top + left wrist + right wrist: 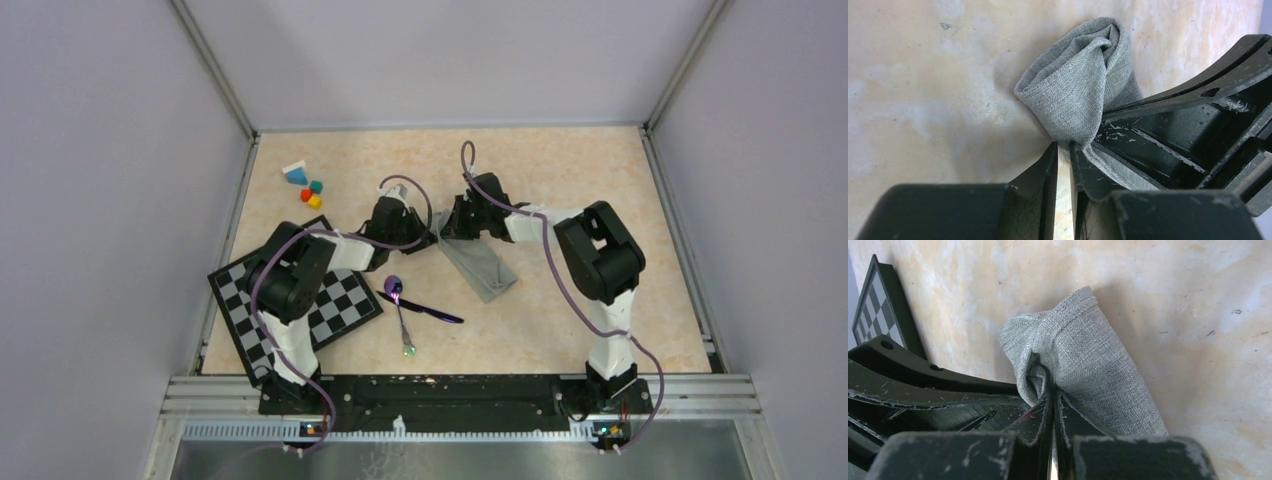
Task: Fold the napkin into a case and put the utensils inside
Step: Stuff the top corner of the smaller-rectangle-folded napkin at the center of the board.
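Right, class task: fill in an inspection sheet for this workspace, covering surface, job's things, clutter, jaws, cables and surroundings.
Surface: beige mottled tabletop.
Job's things: grey-green napkin folded narrow, far end bunched; spoon and dark stick utensil lie crossed on the table, outside the napkin.
Clutter: checkered board at left, partly under the left arm; small coloured blocks far left.
Jaws: left jaws and right jaws both pinch the napkin's far end.
Cables: purple cables looped along both arms.
Surroundings: grey walls; metal rail at near edge.
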